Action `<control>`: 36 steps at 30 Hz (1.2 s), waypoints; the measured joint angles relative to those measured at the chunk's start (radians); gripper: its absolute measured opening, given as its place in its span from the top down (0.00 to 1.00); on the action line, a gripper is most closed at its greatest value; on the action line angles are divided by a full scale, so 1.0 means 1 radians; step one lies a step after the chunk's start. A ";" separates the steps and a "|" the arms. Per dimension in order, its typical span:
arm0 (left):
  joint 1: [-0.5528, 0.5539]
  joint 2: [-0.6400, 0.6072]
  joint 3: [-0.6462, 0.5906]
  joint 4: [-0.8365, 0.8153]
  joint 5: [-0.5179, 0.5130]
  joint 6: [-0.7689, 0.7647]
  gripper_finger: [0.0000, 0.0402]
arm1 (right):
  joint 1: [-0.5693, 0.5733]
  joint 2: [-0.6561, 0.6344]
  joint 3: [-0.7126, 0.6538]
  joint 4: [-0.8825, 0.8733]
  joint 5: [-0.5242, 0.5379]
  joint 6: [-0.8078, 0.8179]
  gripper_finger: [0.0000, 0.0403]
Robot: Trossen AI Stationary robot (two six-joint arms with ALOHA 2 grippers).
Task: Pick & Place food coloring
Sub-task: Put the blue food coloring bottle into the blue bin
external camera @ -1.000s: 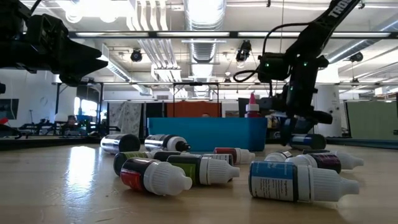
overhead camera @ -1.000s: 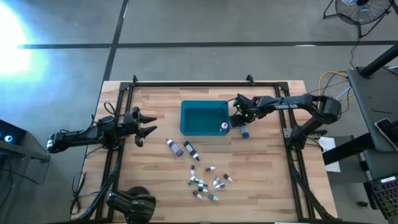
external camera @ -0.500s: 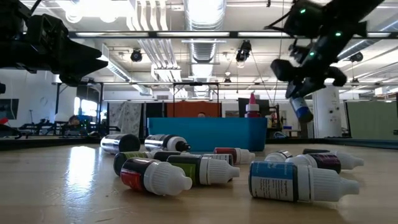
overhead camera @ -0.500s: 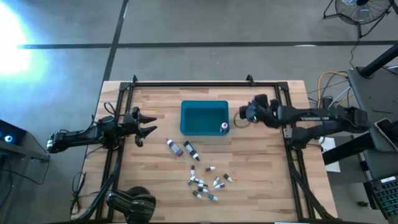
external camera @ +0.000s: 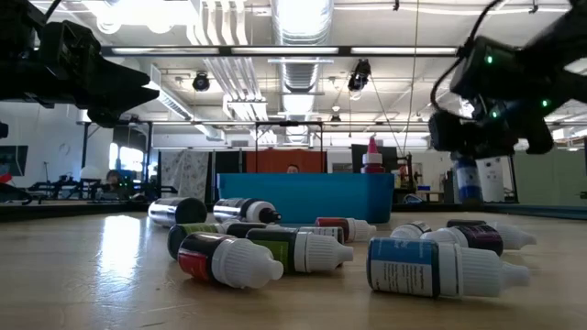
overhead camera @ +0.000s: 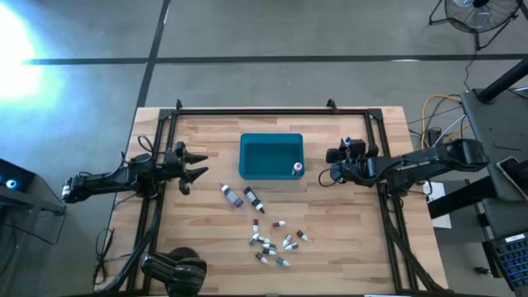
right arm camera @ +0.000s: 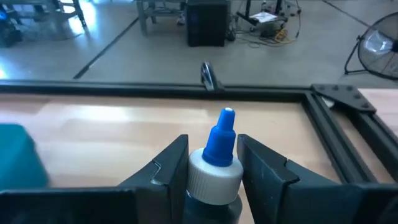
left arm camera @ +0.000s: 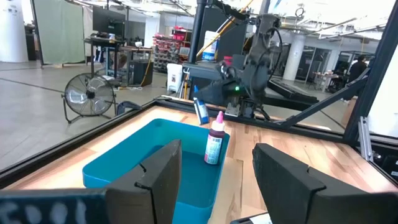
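Lifting blue bottle (right arm camera: 214, 163) rightward from table

Strong glare whitens the floor (overhead camera: 25, 41) left of the tabletop (overhead camera: 206, 247); ceiling lights (external camera: 303, 18) blaze overhead, and the nearest bottles (external camera: 440, 268) look soft and slightly blurred

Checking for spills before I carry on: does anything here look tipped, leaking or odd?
No spill shows. The loose bottles lie tipped on the table, awaiting pickup. One pink-capped bottle stands upright in the bin. The right gripper holds a blue-tipped bottle upright beside the bin.
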 joint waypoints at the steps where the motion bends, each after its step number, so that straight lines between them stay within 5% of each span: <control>1: 0.000 0.000 0.000 0.000 0.000 0.000 0.56 | 0.000 0.019 -0.016 0.039 0.001 -0.008 0.71; 16: 0.000 0.000 0.000 0.000 0.000 0.000 0.56 | 0.001 0.186 0.070 0.160 0.035 -0.216 0.70; 30: 0.000 0.000 0.000 0.000 0.000 0.000 0.56 | 0.003 0.253 0.071 0.162 0.192 -0.176 0.70; 36: 0.000 0.000 0.000 0.000 0.000 0.000 0.56 | 0.003 0.324 0.059 0.163 0.214 0.029 0.70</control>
